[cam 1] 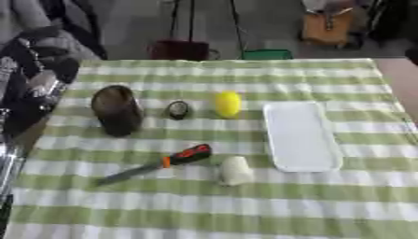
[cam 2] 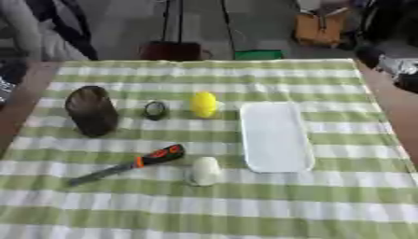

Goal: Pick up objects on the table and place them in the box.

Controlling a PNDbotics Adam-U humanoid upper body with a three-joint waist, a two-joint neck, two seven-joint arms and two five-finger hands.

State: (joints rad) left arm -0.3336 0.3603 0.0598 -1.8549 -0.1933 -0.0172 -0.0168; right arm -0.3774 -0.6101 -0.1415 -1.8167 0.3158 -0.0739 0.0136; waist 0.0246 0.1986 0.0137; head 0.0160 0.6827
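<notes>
Knife (cam 1: pixel 155 164) lies low and left of centre in the left eye view, on a green-and-white checked tablecloth (cam 1: pixel 204 210). Its long axis runs diagonally: the black-and-orange handle points to the upper right, the grey blade to the lower left. Just right of the handle sits a small white lump (cam 1: pixel 236 171). Above, in a row: a dark brown cylinder (cam 1: pixel 117 110), a small dark round thing (cam 1: pixel 177 109), a yellow ball (cam 1: pixel 228 103). A white rectangular tray (cam 1: pixel 300 136) lies at the right, long axis up and down the frame. Grey floor and clutter lie beyond the far edge. The left hand (cam 1: pixel 37 91) shows at the left edge; I cannot tell its fingers.

Right eye view: same layout, and the right hand (cam 2: pixel 400 67) is a dark shape at the upper right edge, fingers unclear.
</notes>
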